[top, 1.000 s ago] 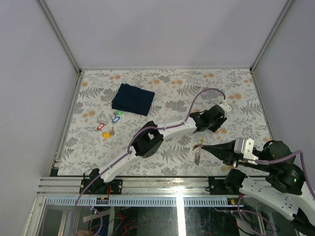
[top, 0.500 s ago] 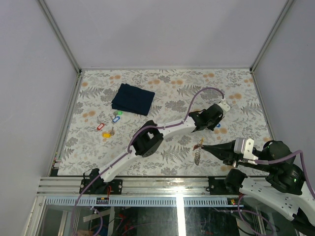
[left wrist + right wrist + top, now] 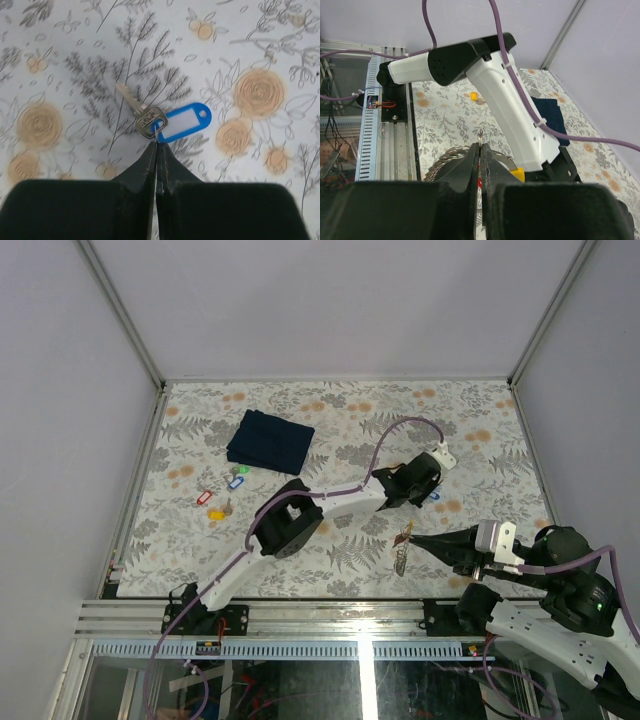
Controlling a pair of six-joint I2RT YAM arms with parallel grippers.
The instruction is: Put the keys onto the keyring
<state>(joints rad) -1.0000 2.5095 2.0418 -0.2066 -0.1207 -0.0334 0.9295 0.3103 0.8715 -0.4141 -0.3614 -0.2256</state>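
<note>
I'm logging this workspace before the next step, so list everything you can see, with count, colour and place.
Floral-patterned table: one, white with grey leaves and orange blooms, under everything.
Folded cloth: one, dark blue, far left.
Small metal keys with oblong plastic tags: four loose, red, blue, green, yellow, left side, in front of the cloth.
Blue-tagged key: one, silver with a blue tag, right of centre.
Thin metal keyring: one, grey, near right, at the right gripper's tips.
Left gripper: one, black, shut on the blue-tagged key's small ring.
Right gripper: one, black, shut on the keyring.
</note>
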